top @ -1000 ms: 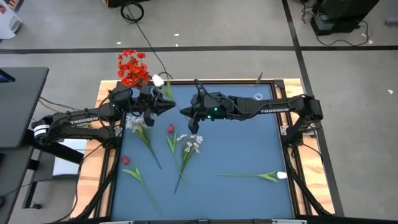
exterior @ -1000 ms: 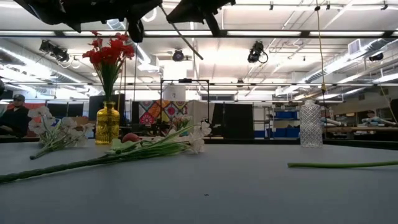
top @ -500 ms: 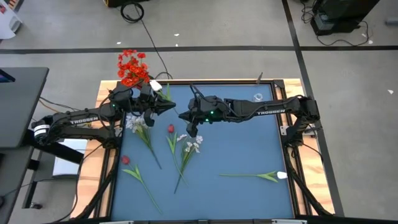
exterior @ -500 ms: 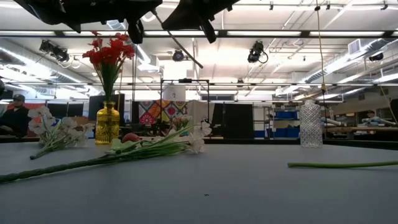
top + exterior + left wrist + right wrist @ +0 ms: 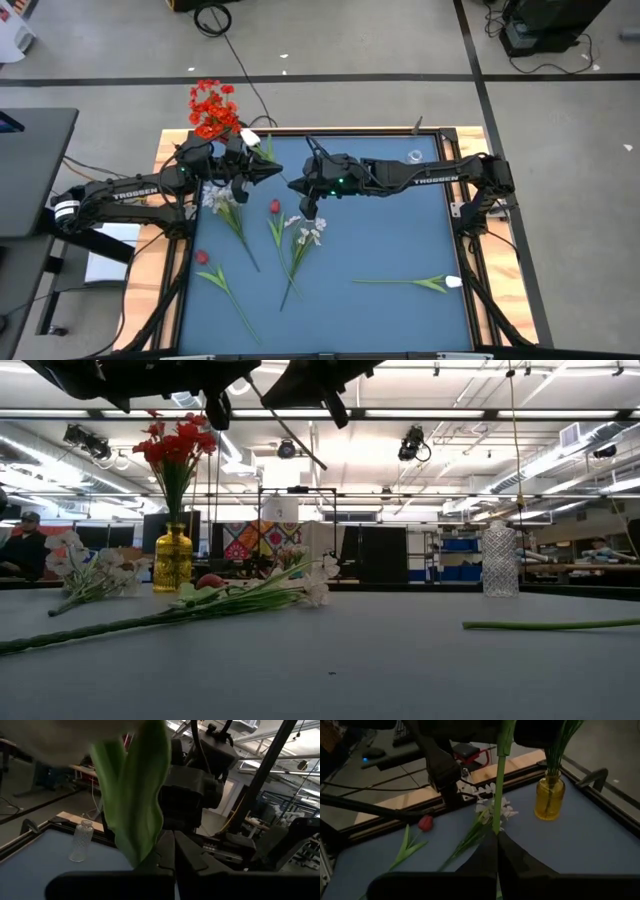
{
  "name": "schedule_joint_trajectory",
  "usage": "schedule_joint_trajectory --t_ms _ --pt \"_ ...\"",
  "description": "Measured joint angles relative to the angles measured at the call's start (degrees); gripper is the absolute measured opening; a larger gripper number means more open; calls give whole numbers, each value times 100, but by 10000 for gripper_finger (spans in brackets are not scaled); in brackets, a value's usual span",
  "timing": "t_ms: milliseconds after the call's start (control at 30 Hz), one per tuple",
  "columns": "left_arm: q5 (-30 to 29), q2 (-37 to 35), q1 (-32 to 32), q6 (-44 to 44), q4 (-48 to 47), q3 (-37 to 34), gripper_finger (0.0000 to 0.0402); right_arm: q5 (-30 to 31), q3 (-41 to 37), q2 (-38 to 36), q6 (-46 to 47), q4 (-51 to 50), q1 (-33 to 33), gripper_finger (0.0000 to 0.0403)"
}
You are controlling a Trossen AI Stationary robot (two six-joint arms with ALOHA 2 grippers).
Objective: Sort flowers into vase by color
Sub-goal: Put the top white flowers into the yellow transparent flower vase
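Note:
Above the table's far left part, both grippers are shut on one white flower (image 5: 250, 134). My left gripper (image 5: 277, 172) and my right gripper (image 5: 293, 185) meet tip to tip. The flower's green stem (image 5: 286, 426) slants down toward the right between them. Its leaf (image 5: 134, 795) fills the left wrist view. Red flowers stand in a yellow vase (image 5: 212, 110) at the far left corner. A clear glass vase (image 5: 415, 155) stands at the far right. White clusters (image 5: 222, 200) (image 5: 308, 232), red tulips (image 5: 274, 207) (image 5: 202, 258) and a white tulip (image 5: 452, 282) lie on the mat. My left gripper holds the white flower's stem just below the leaf (image 5: 142, 855), coming level from the table's left; the leaf hides the contact. The flower is lifted clear, its bloom (image 5: 250, 134) toward the far side. My right gripper pinches the stem (image 5: 496, 827) between its two fingers, farther from the bloom, coming from the table's right. The stem runs on from its fingertips to the left gripper.
The blue mat (image 5: 400, 240) has bare room in its middle and right part. A wooden frame (image 5: 300, 130) borders the table. The yellow vase (image 5: 549, 797) stands just left of and beyond the two grippers. A person (image 5: 25, 545) sits in the room beyond the table.
My right gripper has sunk a little. The white flower's bloom has shifted slightly with it, and the stem has moved a little lower in the low view.

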Motion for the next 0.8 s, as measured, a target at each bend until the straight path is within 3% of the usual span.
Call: schedule_joint_trajectory --t_ms 300,367,500,800 --pt "-161 -62 70 468 -279 0 0 -7 0 -95 346 -501 -128 83" --pt "-427 -173 146 473 -576 2 0 -4 0 -123 445 -688 -188 97" --pt "-1266 -684 412 703 -1405 -4 0 -4 4 -239 560 -1106 -320 119" --pt "-1574 -1843 1038 1107 -2995 2 0 168 4 -335 468 -1646 -631 137"
